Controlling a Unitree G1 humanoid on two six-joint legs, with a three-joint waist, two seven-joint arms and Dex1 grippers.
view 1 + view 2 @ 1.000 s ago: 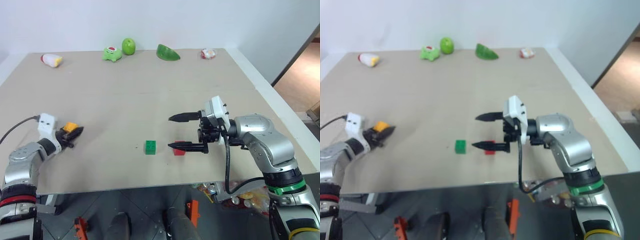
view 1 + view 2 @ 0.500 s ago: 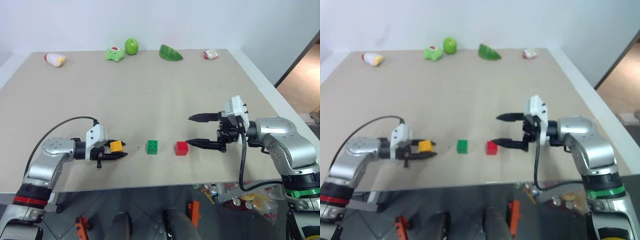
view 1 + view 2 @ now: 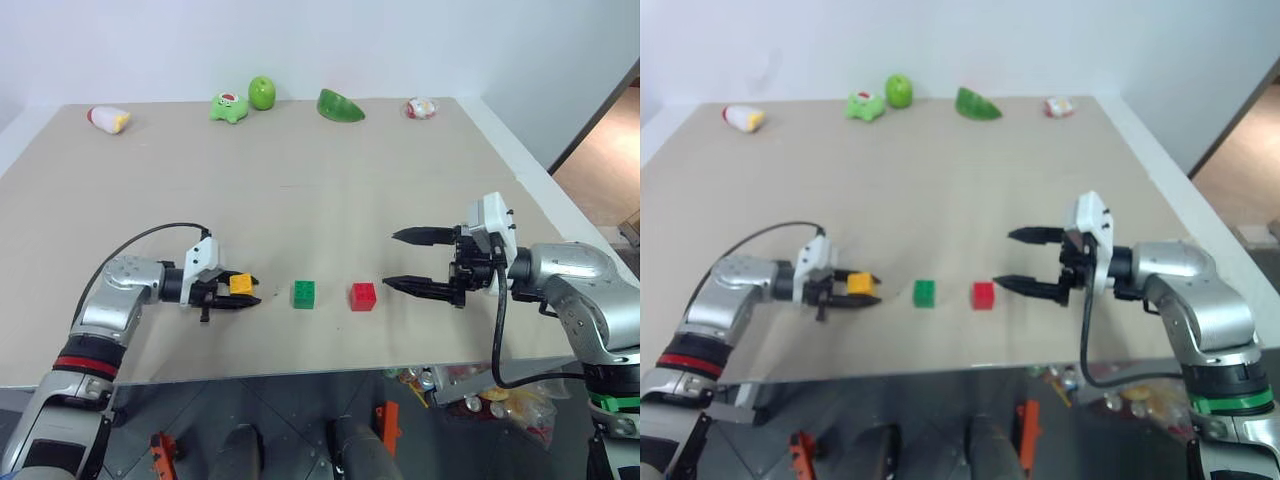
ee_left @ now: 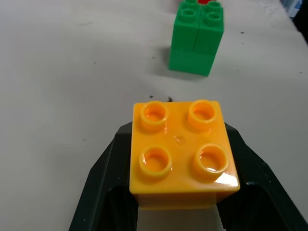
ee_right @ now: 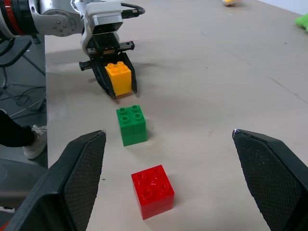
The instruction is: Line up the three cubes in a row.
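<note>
Green toys [image 3: 243, 101] and plush toys [image 3: 108, 119] line the tan table's [image 3: 320, 200] far edge; left gripper [image 3: 243, 292] clamps the yellow-orange cube [image 3: 240, 284] beside the green cube [image 3: 303, 294] and red cube [image 3: 363, 296]; right gripper [image 3: 405, 260] gapes empty.

Pale beige worktop [image 3: 330, 180] against plain white wall [image 3: 400, 45]; dark tiled floor [image 3: 290, 415] below the near edge
</note>
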